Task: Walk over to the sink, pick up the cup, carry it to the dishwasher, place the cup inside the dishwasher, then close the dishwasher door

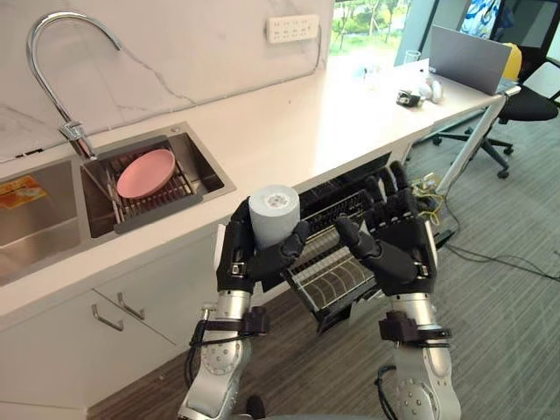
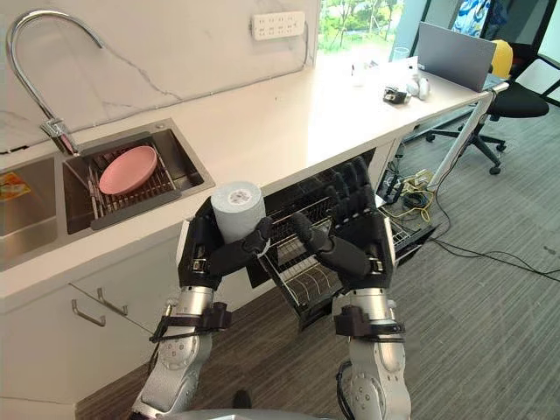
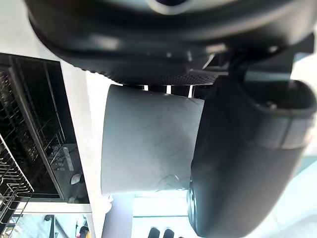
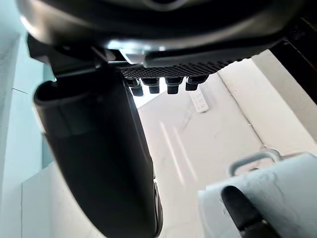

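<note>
Left hand (image 1: 248, 262): fingers and thumb clenched round the cup, one round end facing up.
Cup (image 1: 274, 213): grey, held in the air just before the front edge of the desk (image 1: 289, 131).
Right hand (image 1: 401, 247): relaxed and released, grasping nothing, above the wire rack (image 1: 328, 280).
Dishwasher (image 1: 346, 186): open beneath the desk's front edge, rack drawn out.
Sink (image 1: 206, 169): toward the desk's left end, pink plate (image 1: 146, 172) inside.

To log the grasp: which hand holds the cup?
The left hand: its fingers curl round the grey cup; the right hand is open and empty.
</note>
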Controlling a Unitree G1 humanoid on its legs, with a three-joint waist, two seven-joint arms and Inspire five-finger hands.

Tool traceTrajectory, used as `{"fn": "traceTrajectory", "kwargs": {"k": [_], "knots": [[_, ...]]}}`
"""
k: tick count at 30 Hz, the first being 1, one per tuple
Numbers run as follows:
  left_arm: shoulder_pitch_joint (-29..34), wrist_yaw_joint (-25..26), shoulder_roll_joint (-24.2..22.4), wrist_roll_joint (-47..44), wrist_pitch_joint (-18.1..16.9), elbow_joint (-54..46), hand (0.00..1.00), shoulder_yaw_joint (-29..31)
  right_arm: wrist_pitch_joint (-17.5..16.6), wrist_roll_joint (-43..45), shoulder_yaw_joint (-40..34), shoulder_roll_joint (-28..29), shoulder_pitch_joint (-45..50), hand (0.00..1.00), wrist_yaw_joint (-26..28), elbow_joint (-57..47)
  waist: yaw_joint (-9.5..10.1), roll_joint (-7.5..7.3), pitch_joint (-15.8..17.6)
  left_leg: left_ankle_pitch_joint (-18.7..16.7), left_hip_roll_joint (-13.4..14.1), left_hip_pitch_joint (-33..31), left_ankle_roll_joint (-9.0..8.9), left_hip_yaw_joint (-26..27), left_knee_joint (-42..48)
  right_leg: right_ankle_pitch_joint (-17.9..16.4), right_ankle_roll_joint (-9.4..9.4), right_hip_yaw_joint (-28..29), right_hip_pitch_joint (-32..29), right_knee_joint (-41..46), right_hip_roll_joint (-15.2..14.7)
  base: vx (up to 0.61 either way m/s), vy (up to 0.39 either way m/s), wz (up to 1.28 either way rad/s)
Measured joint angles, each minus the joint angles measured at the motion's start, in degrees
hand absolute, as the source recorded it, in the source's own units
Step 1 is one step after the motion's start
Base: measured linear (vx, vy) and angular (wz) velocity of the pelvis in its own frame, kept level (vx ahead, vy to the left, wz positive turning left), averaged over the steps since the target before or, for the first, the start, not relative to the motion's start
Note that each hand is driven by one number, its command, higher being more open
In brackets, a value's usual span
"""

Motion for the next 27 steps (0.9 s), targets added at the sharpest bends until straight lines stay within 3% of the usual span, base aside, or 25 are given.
{"fn": "traceTrajectory", "kwargs": {"k": [19,27], "knots": [[-1.85,1.6,1.81,14.14,1.21,-2.09,0.0,-6.71,5.14,-2.26,4.38,-3.44,-2.12,1.0,-0.25,0.11,-0.18,-0.24,-1.01,1.93,0.8,-1.19,-0.13,0.16,0.01,1.4,-1.47,0.0,-1.0,-1.49,1.14,-0.02,0.001,-0.01],[-1.91,1.74,3.33,18.83,1.23,-2.77,0.0,-6.7,6.58,-3.96,4.5,-4.7,-2.14,1.0,-0.25,0.09,-0.28,-0.62,-1.38,2.35,1.02,-1.2,-0.19,0.07,0.0,1.52,-1.56,-0.09,-0.99,-1.53,1.36,0.0,0.0,0.0]]}}
